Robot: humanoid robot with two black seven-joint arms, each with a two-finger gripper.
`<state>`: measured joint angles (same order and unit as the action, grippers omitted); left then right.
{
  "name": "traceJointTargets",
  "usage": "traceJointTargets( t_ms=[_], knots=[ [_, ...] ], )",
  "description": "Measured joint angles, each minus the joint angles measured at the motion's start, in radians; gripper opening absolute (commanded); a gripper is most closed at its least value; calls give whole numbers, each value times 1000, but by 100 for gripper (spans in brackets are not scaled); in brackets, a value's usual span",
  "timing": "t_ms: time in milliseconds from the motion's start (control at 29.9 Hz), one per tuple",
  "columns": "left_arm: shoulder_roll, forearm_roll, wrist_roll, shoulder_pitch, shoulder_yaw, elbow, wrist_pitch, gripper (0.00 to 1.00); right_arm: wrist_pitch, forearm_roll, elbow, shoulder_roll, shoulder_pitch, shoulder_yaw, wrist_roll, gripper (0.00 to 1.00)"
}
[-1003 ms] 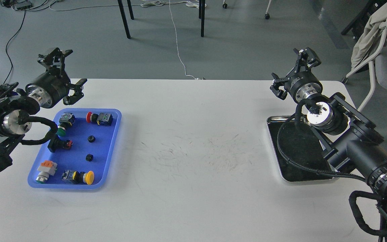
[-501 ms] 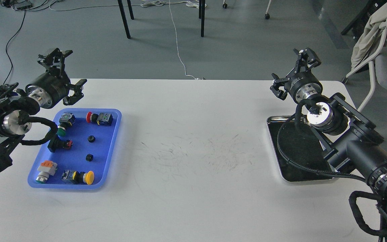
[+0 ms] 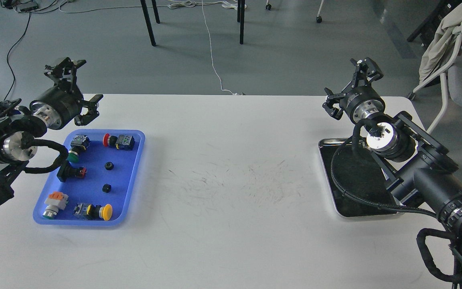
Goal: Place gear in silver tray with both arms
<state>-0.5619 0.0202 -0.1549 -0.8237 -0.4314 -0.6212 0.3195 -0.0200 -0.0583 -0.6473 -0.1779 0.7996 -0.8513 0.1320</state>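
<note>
Left claw (image 3: pixel 76 86) unmoved since earlier frame; right claw (image 3: pixel 349 86) unmoved. Both spread, empty.

Gears (image 3: pixel 109 165) small, black, in blue tray (image 3: pixel 134 176), far left of silver tray (image 3: pixel 329 188).

Likely light, rigid; pinch across rim.

On the desk (image 3: pixel 231 180) there are two trays: one silver tray (image 3: pixel 331 196) and one blue tray (image 3: pixel 132 176). In the blue tray lie five push-button switches (image 3: pixel 119 141) and two small black gears (image 3: pixel 109 165). Two arms (image 3: pixel 427 176) are visible.
</note>
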Motion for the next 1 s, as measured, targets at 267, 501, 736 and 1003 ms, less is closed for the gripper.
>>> traceJointTargets(
  t_ms=[267, 501, 736, 1003],
  knots=[
    [-5, 0, 0, 1, 0, -2, 2, 99, 0, 0, 0, 0, 0, 0, 0, 99],
    [-7, 0, 0, 1, 0, -3, 3, 99, 0, 0, 0, 0, 0, 0, 0, 99],
    [-10, 0, 2, 0, 0, -5, 3, 99, 0, 0, 0, 0, -2, 0, 0, 99],
    [-12, -1, 2, 0, 2, -9, 5, 99, 0, -1, 0, 3, -2, 0, 0, 99]
  ],
)
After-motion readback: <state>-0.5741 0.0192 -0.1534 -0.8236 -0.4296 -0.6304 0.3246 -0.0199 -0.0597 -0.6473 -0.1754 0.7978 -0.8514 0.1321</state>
